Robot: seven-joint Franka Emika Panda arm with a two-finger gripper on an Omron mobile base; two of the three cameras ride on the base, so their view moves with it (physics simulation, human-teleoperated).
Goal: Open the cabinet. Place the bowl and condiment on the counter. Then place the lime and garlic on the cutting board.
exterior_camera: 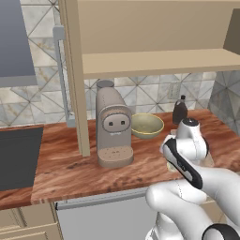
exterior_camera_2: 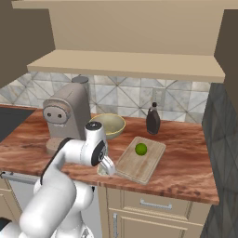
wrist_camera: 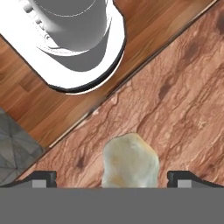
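The whitish garlic lies on the reddish wood counter near its front edge. My gripper hangs open over it, one dark fingertip on each side and not touching. In the right base view the gripper sits just left of the tan cutting board, where the green lime rests. The olive bowl and the dark condiment bottle stand on the counter behind. The cabinet is open, its lower shelf bare.
A beige coffee machine stands left of the bowl. The open cabinet door juts out edge-on just left of it. A dark cooktop lies at the far left. A grey wall closes the right end.
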